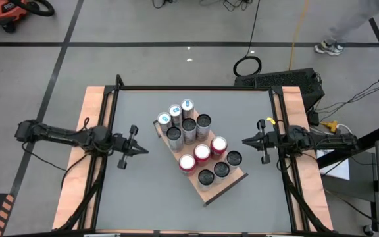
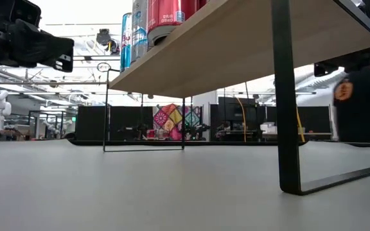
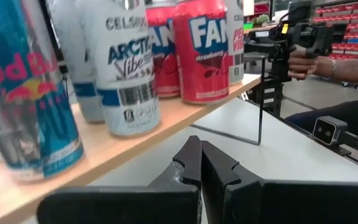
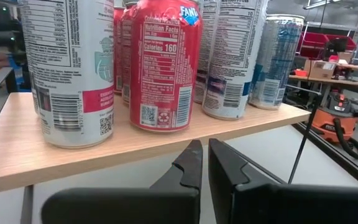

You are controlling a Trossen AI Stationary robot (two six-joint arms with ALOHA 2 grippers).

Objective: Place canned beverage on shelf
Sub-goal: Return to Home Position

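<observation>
Left gripper (image 1: 143,150) hangs closed and empty near the shelf (image 1: 210,195), on its left; right gripper (image 1: 245,141), also closed, waits on its right. Twelve cans (image 1: 189,125), three red, stand on it.

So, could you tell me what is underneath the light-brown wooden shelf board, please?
In the low view, only bare grey table top and black metal legs show beneath the light-brown wooden shelf. From above, the board hides that area.
</observation>
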